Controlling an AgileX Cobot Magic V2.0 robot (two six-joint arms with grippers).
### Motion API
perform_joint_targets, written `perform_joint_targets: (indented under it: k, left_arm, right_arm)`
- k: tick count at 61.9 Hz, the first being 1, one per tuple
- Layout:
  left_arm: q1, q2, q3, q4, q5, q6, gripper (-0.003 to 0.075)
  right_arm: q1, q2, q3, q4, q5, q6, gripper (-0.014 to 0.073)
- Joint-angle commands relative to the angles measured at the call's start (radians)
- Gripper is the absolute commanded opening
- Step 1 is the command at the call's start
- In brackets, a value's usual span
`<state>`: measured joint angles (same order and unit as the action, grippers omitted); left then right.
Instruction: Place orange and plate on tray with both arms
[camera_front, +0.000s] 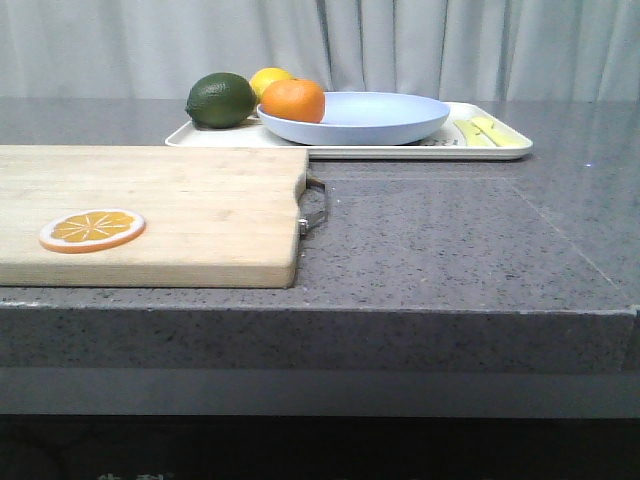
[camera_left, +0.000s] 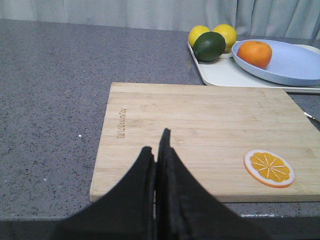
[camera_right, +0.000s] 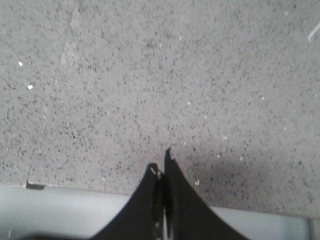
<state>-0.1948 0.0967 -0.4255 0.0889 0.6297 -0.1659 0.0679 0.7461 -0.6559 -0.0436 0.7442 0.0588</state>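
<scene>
Front view: the orange (camera_front: 294, 100) sits in the plate (camera_front: 380, 118), which rests on the tray (camera_front: 480, 148) at the far side of the table (camera_front: 450, 240); no gripper shows.

Left wrist view: the left gripper (camera_left: 159, 145), fingers pressed together and empty, hangs over the cutting board (camera_left: 200, 125), well apart from the orange (camera_left: 254, 53).

Right wrist view: the right gripper (camera_right: 161, 165), fingers together and empty, is above bare tabletop.

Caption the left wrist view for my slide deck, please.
Shut left gripper over the cutting board; orange sits in the plate on the tray.
</scene>
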Motion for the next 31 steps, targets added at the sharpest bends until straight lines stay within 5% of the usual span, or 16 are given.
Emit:
perform_joint_targets:
  k: [1,13,31]
  left_arm:
    - [0.005,0.010,-0.024,-0.003,-0.083,-0.008,-0.0018]
    - [0.005,0.010,-0.024,-0.003,-0.083,-0.008,-0.0018]
    - [0.005,0.010,-0.024,-0.003,-0.083,-0.008,-0.0018]
  right_arm:
    - [-0.004,-0.121,0.064,-0.005,-0.194,-0.010,-0.0061]
    - [-0.004,-0.356,0.196,-0.006,-0.373,-0.010,-0.0061]
    - [-0.004,-0.446,0.217,-0.006,-0.395,-0.010,-0.0061]
